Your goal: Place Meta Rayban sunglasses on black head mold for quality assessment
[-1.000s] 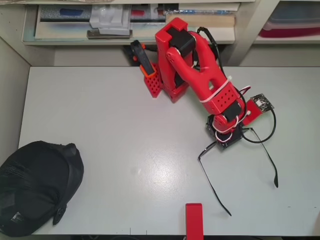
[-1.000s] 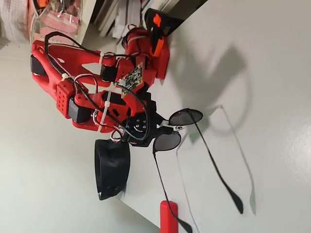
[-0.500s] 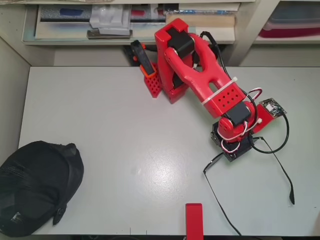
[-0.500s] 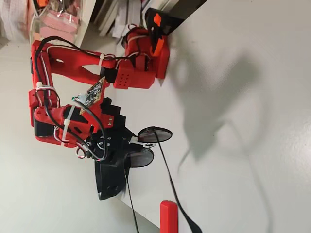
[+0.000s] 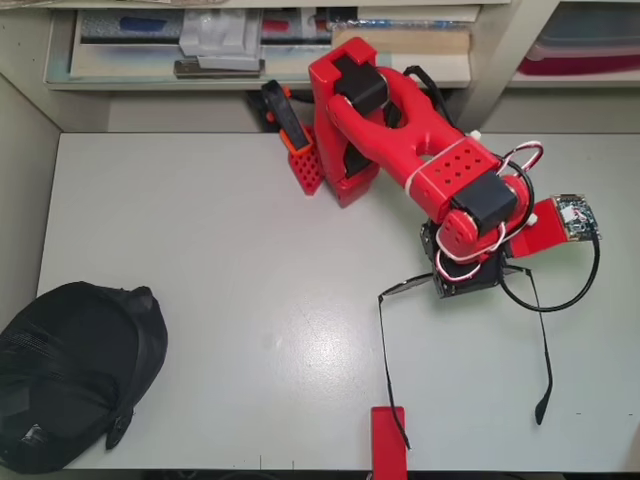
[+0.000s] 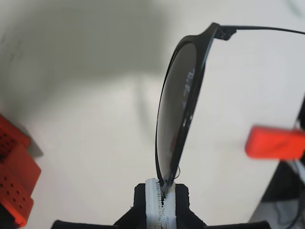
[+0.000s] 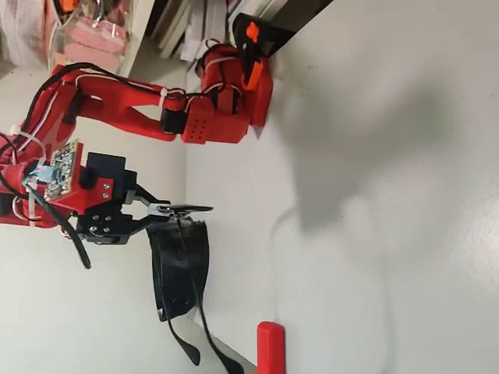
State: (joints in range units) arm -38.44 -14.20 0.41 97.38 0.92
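Observation:
My gripper (image 6: 164,192) is shut on the rim of the Meta Rayban sunglasses (image 6: 177,112), whose dark lens stands edge-on in the wrist view. In the overhead view the gripper (image 5: 462,285) sits under the red wrist at the right. The sunglasses (image 5: 382,300) hang from it, and both slim temple arms trail toward the table's front edge. The fixed view lies on its side. There the gripper (image 7: 156,209) holds the sunglasses (image 7: 185,209) well clear of the tabletop. The black head mold (image 5: 70,375) rests at the front left corner, far from the gripper, and also shows as the black head mold (image 7: 181,269).
A red block (image 5: 388,440) stands at the table's front edge just below one temple tip, seen too as the red block (image 6: 275,142). The arm's red base (image 5: 345,150) and an orange-black holder (image 5: 288,125) stand at the back. Shelves (image 5: 260,45) run behind the table.
The arm has raised the sunglasses off the table. In the overhead view the glasses turned, and their temple arms swung left toward the red block.

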